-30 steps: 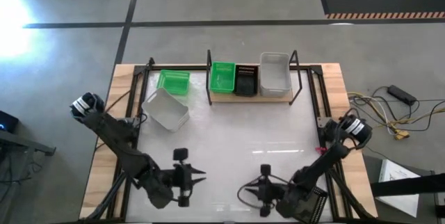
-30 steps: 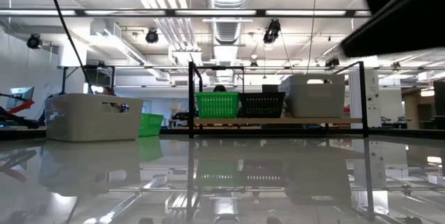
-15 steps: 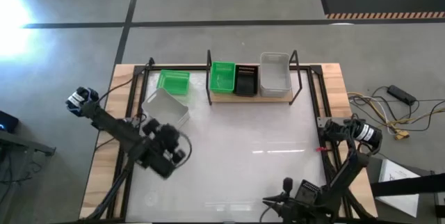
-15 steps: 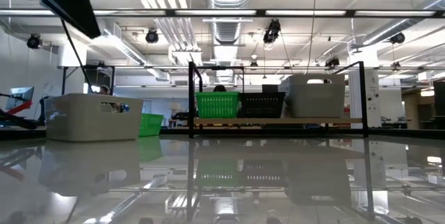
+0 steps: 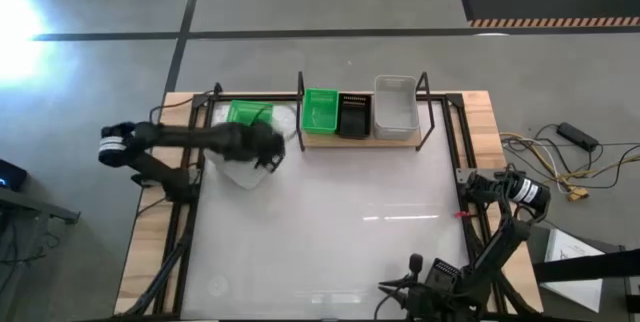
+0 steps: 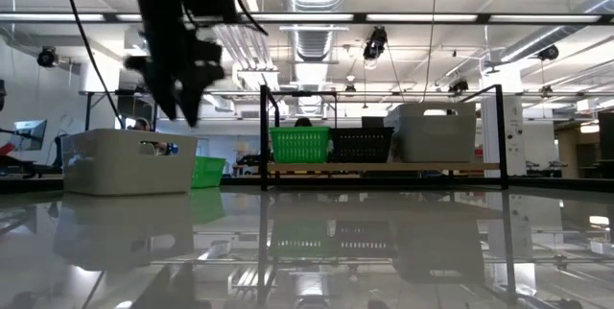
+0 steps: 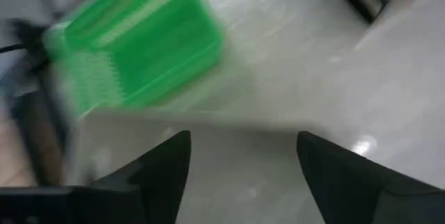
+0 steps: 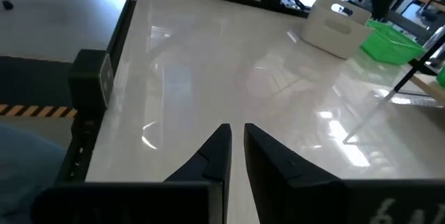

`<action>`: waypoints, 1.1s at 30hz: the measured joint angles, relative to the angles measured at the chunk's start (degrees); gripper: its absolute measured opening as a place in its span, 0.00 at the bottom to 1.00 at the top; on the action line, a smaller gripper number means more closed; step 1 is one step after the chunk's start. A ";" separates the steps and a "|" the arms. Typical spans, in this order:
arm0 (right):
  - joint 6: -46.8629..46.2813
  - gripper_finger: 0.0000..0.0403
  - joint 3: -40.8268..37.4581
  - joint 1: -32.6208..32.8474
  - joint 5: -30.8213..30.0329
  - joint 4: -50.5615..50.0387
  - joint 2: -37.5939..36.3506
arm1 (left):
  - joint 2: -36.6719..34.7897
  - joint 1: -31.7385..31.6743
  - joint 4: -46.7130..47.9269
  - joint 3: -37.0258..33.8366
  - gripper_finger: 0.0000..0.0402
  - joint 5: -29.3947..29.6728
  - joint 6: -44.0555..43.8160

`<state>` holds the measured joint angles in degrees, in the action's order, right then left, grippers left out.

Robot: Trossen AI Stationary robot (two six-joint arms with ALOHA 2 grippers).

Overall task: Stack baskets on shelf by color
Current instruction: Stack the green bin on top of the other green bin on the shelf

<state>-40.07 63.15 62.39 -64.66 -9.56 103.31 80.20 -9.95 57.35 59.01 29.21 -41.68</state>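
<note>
On the wooden shelf (image 5: pixel 362 141) stand a green basket (image 5: pixel 320 110), a black basket (image 5: pixel 354 115) and a white basket (image 5: pixel 396 105) side by side. Left of the shelf, a loose white basket (image 6: pixel 129 162) and a green basket (image 5: pixel 250 114) rest on the table. My left gripper (image 6: pixel 177 112) hangs open just above the loose white basket, fingers pointing down; its wrist view shows the green basket (image 7: pixel 132 40) beyond the fingers. My right gripper (image 8: pixel 236 144) is shut with nothing in it, low at the table's near right edge (image 5: pixel 392 290).
The shelf's black rod frame has upright posts (image 5: pixel 301 112) standing between the loose baskets and the shelved ones. A black frame (image 5: pixel 190 182) runs along the table's left and right sides. The white tabletop (image 5: pixel 350 222) lies bare between the arms.
My left gripper has swung from the table's near edge down and toward the far left, ending above the loose white basket. My right arm has drawn back toward the near edge. The baskets have stayed where they were.
</note>
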 joint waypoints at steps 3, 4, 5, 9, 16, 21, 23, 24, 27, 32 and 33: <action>-0.02 0.08 0.48 0.00 0.04 0.23 0.00 | 0.00 -8.45 -13.70 -3.78 0.65 -6.59 9.41; 0.00 0.08 0.58 0.00 0.04 0.57 0.00 | 0.00 -10.58 -17.82 -5.03 0.65 -7.51 11.52; 0.00 0.08 0.66 0.00 0.04 1.07 0.00 | 0.00 -12.24 -21.63 -6.24 0.65 -7.75 13.22; 0.00 0.08 1.22 0.00 0.09 2.29 0.00 | 0.27 -16.51 -34.23 -10.46 0.65 -7.69 19.16; -0.55 0.08 1.27 0.00 0.10 3.09 0.00 | 3.71 -18.64 -41.82 -13.59 0.65 -4.06 22.76; 0.04 0.08 1.27 0.00 0.09 4.40 0.00 | 7.84 -18.87 -41.73 -13.65 0.62 -3.43 22.79; 0.11 0.08 1.27 0.00 0.10 4.34 0.00 | 8.96 -18.87 -41.38 -13.62 0.58 -3.61 22.77; 0.12 0.08 1.27 0.00 0.09 4.36 0.00 | 9.43 -18.87 -41.26 -13.62 0.55 -3.62 22.77; 0.17 0.08 1.27 0.00 0.11 4.33 0.00 | 9.83 -18.87 -40.43 -13.62 0.44 -3.98 22.74; 0.20 0.08 1.27 0.00 0.09 4.31 0.00 | 9.36 -18.79 -37.39 -13.52 0.20 -5.27 23.14; 0.20 0.08 1.27 0.00 0.10 4.29 0.00 | 9.04 -18.51 -36.04 -13.22 0.15 -5.33 23.12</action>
<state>-39.88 64.42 62.39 -64.56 -5.28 103.31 89.24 -28.46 21.31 45.79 23.88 -18.57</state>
